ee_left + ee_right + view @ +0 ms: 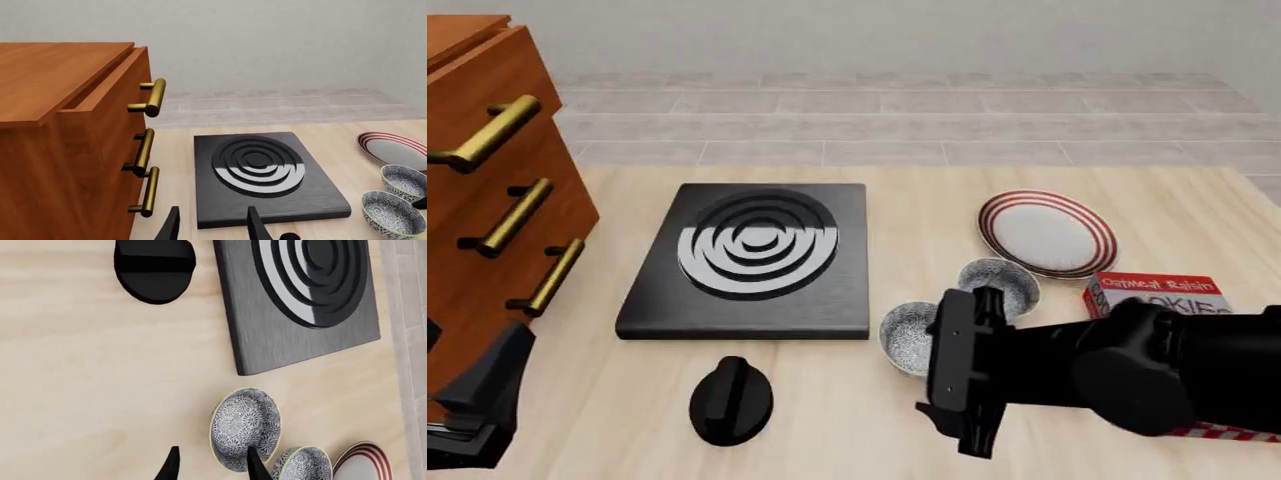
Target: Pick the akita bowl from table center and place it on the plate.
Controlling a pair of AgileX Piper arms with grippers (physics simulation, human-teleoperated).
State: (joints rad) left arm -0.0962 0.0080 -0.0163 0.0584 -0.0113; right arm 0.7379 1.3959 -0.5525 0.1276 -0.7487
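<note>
Akita bowl [908, 338] sits mid-table, just right of the stove plate's [754, 258] near corner, twin bowl [998, 283] behind it. Right gripper [210, 465] hovers above its near rim, fingers apart, empty: approach step. Next: descend, pinch the rim, carry beyond the twin to the striped plate [1048, 233]. Left gripper [212, 225] open, idle.

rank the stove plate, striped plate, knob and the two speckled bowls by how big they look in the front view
1. stove plate, clearly largest
2. striped plate
3. knob, nearer the camera, so it may look bigger than it is
4. the two speckled bowls, alike; both partly hidden by the right arm, so unranked
</note>
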